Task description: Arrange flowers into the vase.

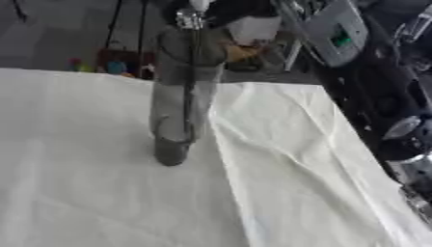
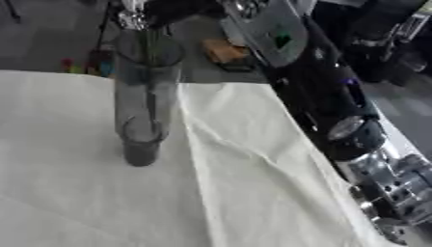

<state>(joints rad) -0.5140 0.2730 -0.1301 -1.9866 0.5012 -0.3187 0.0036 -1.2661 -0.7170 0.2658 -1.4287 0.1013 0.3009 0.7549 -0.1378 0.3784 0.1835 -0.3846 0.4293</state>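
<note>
White cloth (image 1: 101, 193), creased, covers table. Tall clear glass vase (image 1: 182, 91) upright near centre, cylindrical, thick dark base; thin dark stem (image 1: 192, 72) inside (flower head cut off by top edge). Right arm (image 2: 354, 130), black and silver, along right edge; hand state: cannot tell.

Tall clear glass vase (image 1: 182, 96) top centre: whatever the thin dark stem (image 1: 192, 82) inside it carries is cut off by the upper frame edge, only a pale blurred bit at the rim. Black and silver robot arm (image 2: 350, 130) down the right side runs off the right and lower edges; hand state: cannot tell. Small coloured objects (image 1: 105, 65) on the floor, upper left, too blurred to identify.
</note>
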